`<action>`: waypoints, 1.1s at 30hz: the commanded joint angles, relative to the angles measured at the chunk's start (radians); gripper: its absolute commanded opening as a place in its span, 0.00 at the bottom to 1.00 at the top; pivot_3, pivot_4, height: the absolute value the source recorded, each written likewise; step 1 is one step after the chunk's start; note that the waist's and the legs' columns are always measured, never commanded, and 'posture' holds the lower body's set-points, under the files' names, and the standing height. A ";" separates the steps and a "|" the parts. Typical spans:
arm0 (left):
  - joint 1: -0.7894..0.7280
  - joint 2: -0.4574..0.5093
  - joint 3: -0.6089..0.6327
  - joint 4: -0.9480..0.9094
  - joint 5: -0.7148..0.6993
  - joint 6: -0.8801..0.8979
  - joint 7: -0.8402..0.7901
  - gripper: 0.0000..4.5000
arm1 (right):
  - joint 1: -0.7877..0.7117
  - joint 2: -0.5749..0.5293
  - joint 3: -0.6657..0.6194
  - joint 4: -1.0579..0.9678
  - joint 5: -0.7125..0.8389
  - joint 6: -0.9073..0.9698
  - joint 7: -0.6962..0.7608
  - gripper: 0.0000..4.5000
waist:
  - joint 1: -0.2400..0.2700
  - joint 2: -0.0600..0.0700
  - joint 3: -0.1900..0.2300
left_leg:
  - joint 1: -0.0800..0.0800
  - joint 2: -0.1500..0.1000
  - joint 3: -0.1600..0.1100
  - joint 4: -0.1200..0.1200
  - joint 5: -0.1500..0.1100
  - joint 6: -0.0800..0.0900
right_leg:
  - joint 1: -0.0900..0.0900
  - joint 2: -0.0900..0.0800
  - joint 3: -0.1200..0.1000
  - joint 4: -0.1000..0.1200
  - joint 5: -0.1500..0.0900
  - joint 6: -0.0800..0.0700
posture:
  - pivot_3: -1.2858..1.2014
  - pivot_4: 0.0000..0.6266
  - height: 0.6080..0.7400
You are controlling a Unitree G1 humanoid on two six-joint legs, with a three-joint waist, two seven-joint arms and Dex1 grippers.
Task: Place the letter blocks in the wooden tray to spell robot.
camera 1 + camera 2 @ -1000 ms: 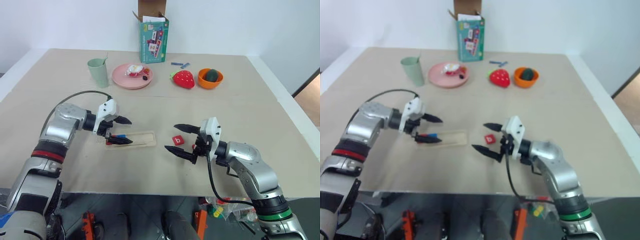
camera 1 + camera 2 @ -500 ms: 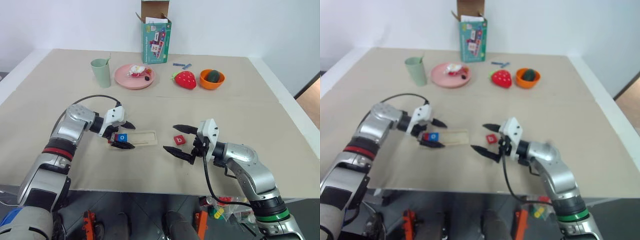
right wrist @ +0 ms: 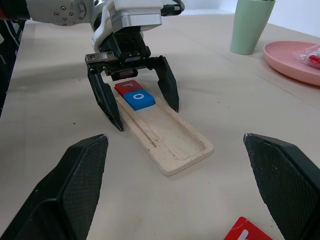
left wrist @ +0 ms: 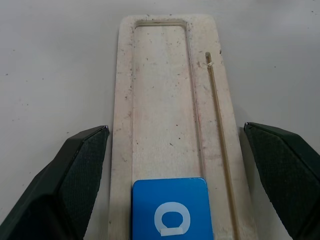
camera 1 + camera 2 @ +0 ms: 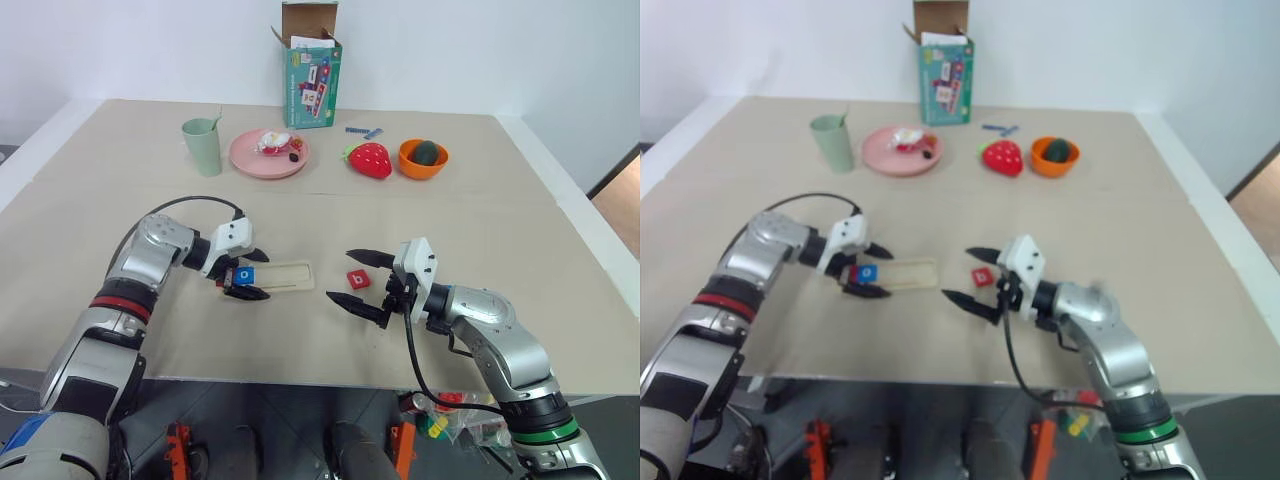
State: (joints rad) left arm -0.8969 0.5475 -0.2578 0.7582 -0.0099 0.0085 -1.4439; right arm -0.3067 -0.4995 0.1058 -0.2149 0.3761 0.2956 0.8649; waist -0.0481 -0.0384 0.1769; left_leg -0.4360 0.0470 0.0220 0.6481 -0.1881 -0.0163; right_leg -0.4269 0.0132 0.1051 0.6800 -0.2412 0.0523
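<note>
The wooden tray (image 5: 292, 277) lies on the table in front of me. At its left end a red "r" block (image 3: 125, 86) and a blue "o" block (image 5: 245, 276) lie side by side in the recess. My left gripper (image 5: 262, 276) is open and straddles that end, one finger on each side of the tray, with the blue block (image 4: 170, 210) loose between them. A red "b" block (image 5: 358, 279) lies on the table to the right of the tray. My right gripper (image 5: 342, 275) hangs open over it, pointing towards the tray (image 3: 175, 145).
Along the far side stand a green cup (image 5: 201, 145), a pink plate (image 5: 268, 155) with small items, a toy strawberry (image 5: 368, 159), an orange bowl (image 5: 423, 158), a teal box (image 5: 309, 66) and thin blue sticks (image 5: 362, 130). The table's front edge is close below both grippers.
My left gripper has sunk a little over the tray's left end, and the blue block now shows more fully between its fingers. The right arm has kept still.
</note>
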 commanded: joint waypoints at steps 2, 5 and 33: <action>-0.012 0.005 -0.010 0.041 0.033 0.008 0.013 0.83 | -0.002 0.000 -0.010 -0.036 -0.002 -0.015 -0.003 1.00 | 0.000 0.000 0.000 | 0.000 0.000 0.000 0.002 0.000 0.000 | 0.000 0.000 0.000 0.001 0.000 0.000 | 0.52 0.24 1.00; -0.015 0.005 -0.010 0.057 0.041 0.004 0.023 0.71 | 0.006 -0.001 -0.009 -0.040 -0.005 -0.017 -0.004 1.00 | -0.001 0.000 0.000 | 0.001 0.001 0.000 0.003 0.000 0.000 | 0.001 0.001 0.000 0.002 0.001 -0.001 | 0.52 0.24 1.00; -0.070 -0.158 -0.144 -0.150 0.096 0.085 0.006 0.71 | -0.001 0.006 -0.014 -0.021 -0.031 -0.038 -0.013 1.00 | 0.001 0.000 0.000 | 0.000 0.000 -0.001 0.005 0.000 0.000 | 0.002 0.001 0.001 0.002 0.000 0.000 | 0.52 0.24 1.00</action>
State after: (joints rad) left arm -0.9416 0.3952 -0.3926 0.6097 0.0718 0.0909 -1.4475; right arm -0.2907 -0.4955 0.1059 -0.2128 0.3450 0.2745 0.8557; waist -0.0475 -0.0383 0.1770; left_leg -0.4361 0.0466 0.0211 0.6530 -0.1876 -0.0159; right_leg -0.4250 0.0138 0.1060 0.6816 -0.2408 0.0525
